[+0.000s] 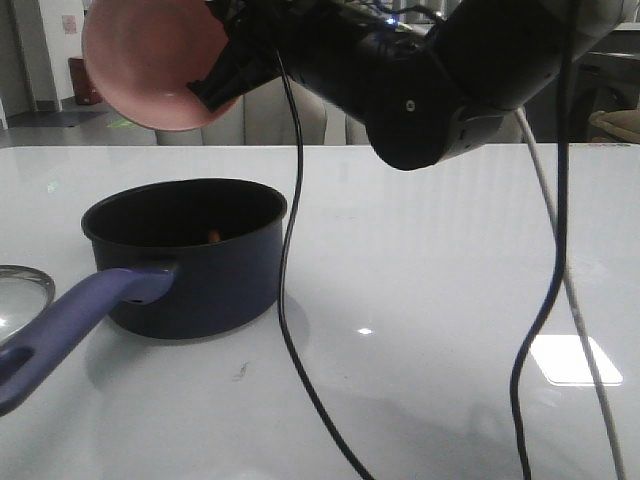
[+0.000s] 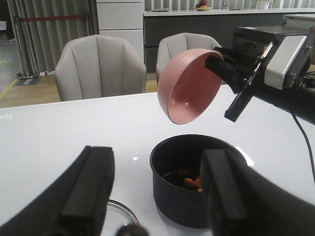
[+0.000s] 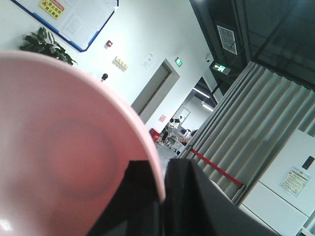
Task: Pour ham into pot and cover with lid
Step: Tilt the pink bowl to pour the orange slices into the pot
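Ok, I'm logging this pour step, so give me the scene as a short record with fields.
bowl: pink bowl, tipped over the pot, looks empty
held by: right gripper, shut on the bowl's rim
pot: navy pot upright on the table
ham: orange pieces inside the pot
lid: glass lid lying beside the pot, not yet on
left gripper: open, empty
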